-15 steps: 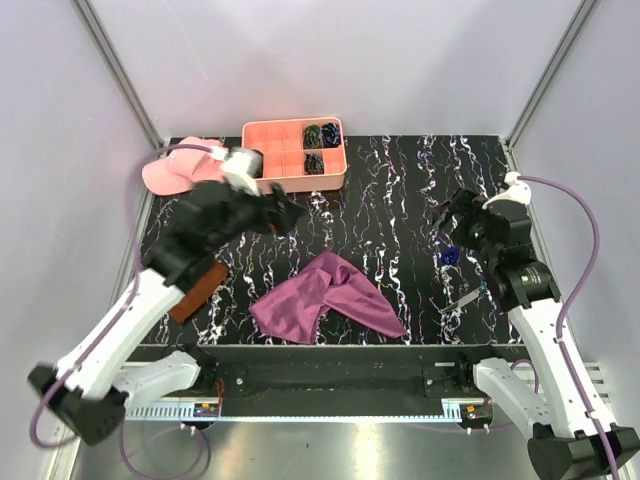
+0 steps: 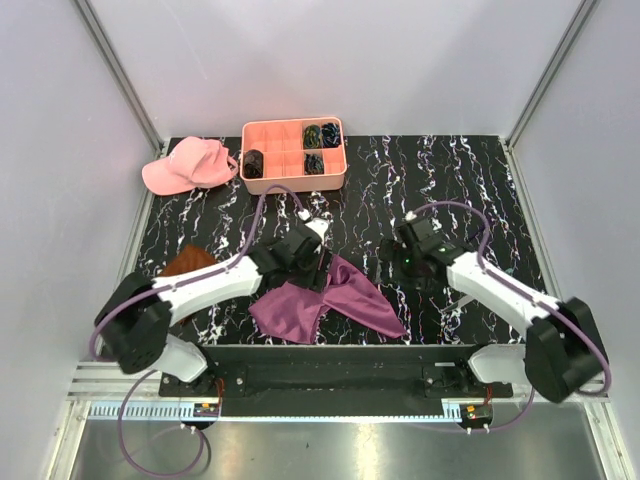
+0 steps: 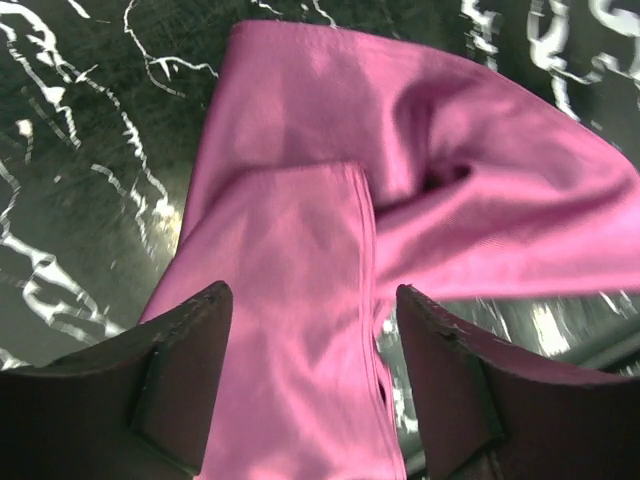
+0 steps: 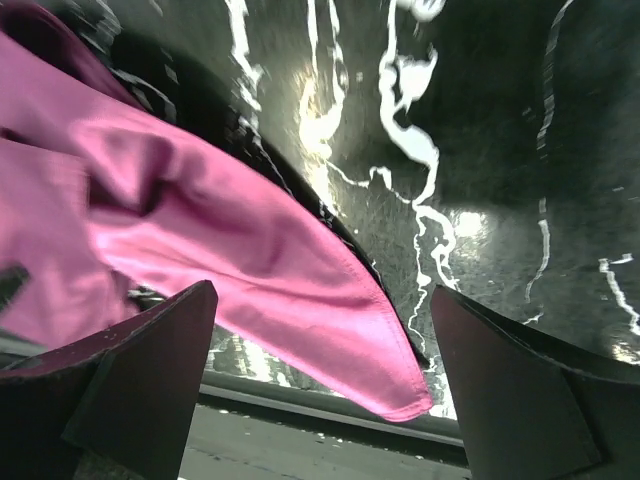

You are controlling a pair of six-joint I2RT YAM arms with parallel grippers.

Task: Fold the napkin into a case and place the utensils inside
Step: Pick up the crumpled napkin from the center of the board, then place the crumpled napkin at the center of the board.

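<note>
The magenta napkin (image 2: 325, 300) lies crumpled near the table's front edge, one flap folded over itself. My left gripper (image 2: 318, 267) hovers open just above its upper left part. In the left wrist view the napkin (image 3: 300, 300) fills the space under the left gripper (image 3: 310, 295), with nothing pinched between its fingers (image 3: 190, 370). My right gripper (image 2: 398, 268) stands open right of the cloth. In the right wrist view the napkin (image 4: 250, 260) runs a pointed corner towards the front edge below the right gripper (image 4: 322, 292). The utensils are partly hidden.
A pink compartment tray (image 2: 262, 133) with dark coiled bundles stands at the back. A pink cap (image 2: 190, 165) lies at the back left. A rust-brown cloth (image 2: 185, 262) shows by the left arm. The table's front rail (image 4: 300, 400) runs close in front of the napkin's corner.
Both arms have swung in towards the napkin: the left gripper came down from the back left onto it, and the right gripper moved left from the right side, its arm now partly covering where the utensils lie.
</note>
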